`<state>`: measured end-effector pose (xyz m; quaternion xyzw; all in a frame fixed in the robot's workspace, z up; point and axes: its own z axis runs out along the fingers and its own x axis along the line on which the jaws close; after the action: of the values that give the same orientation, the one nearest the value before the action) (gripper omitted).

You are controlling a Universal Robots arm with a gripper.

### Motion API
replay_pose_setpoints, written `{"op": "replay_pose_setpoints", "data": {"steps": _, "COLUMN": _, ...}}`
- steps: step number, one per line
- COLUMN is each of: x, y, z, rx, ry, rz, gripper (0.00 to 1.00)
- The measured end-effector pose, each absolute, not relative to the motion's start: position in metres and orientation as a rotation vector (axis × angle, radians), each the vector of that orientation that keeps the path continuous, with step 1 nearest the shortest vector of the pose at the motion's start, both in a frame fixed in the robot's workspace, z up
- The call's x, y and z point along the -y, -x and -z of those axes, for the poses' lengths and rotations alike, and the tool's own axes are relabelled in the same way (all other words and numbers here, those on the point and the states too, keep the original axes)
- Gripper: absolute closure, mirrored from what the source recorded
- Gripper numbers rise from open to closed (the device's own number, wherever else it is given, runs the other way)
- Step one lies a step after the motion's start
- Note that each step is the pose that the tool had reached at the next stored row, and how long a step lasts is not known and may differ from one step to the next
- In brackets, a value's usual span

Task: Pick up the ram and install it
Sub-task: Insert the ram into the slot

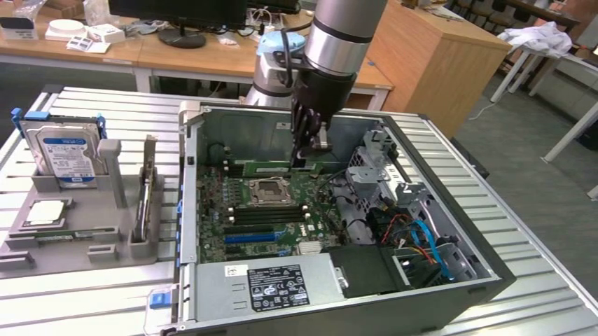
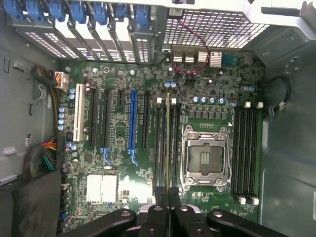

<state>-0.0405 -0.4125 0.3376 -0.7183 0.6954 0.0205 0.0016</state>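
Just one ram [image 2: 168, 138] in one hand [image 2: 168, 192].

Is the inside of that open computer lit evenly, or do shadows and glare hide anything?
Exterior view: the open grey computer case is lit softly and evenly, its cable corner darkest. Wrist view: the green motherboard is bright, the silver heatsink block glares white, and the black end effector, shut on the thin green ram stick, reads as a dark shape.
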Motion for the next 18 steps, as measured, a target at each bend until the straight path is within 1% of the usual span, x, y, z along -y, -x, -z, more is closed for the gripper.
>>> {"op": "replay_pose_setpoints", "data": {"steps": 18, "x": 0.413, "y": 0.04, "z": -0.324, "rx": -2.183, "ry": 2.254, "rz": -0.064, "gripper": 0.88}}
